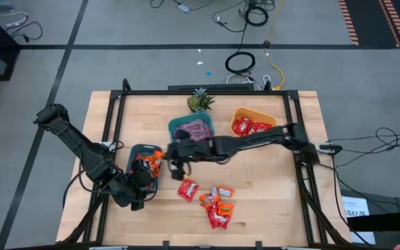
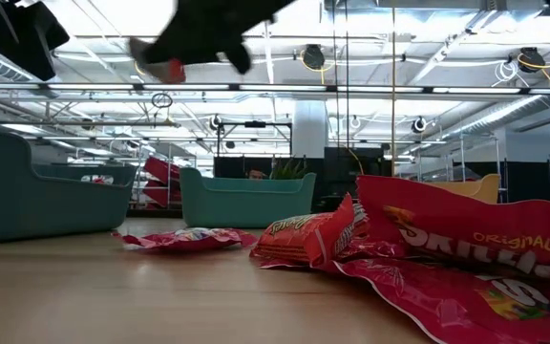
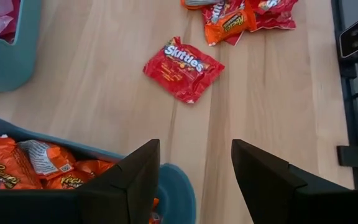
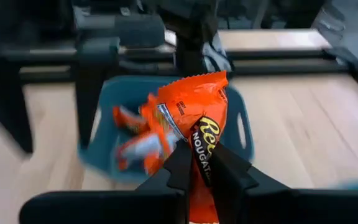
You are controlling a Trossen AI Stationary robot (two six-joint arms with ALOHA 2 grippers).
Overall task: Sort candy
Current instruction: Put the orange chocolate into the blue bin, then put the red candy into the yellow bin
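Right now the right gripper (image 4: 196, 163) has its fingers pinching an orange Reese's packet (image 4: 194, 118) across its lower half, so the wrapper stands up above the fingertips, lifted off the bench (image 1: 269, 201) just beside the dark teal bin (image 1: 144, 161) near the bench's left edge. That bin already carries other orange packets (image 3: 39, 165). The left gripper (image 3: 194, 180) waits at the same bin's near side, its fingers spread and holding nothing.

The rest of the candy is split up: a loose heap (image 1: 217, 208) of red and orange packs lies toward the near edge of the bench, with one red Skittles pack (image 3: 183, 67) apart from it, closer to the teal bin. Red packs fill the orange bowl (image 1: 269, 114) near the far right corner, and pink-purple ones sit in the teal bowl (image 1: 175, 127) at the middle of the far side, next to a small green plant (image 1: 200, 101).

These packets look light and limp: thin glossy film round a small flat filling, likely to flex, crinkle and slide between the fingers. A pinch on the crimped end seam seems safest, since the seam is flat and will not crush the contents. Those lying flat on the wood will probably need taking at a raised edge or corner.
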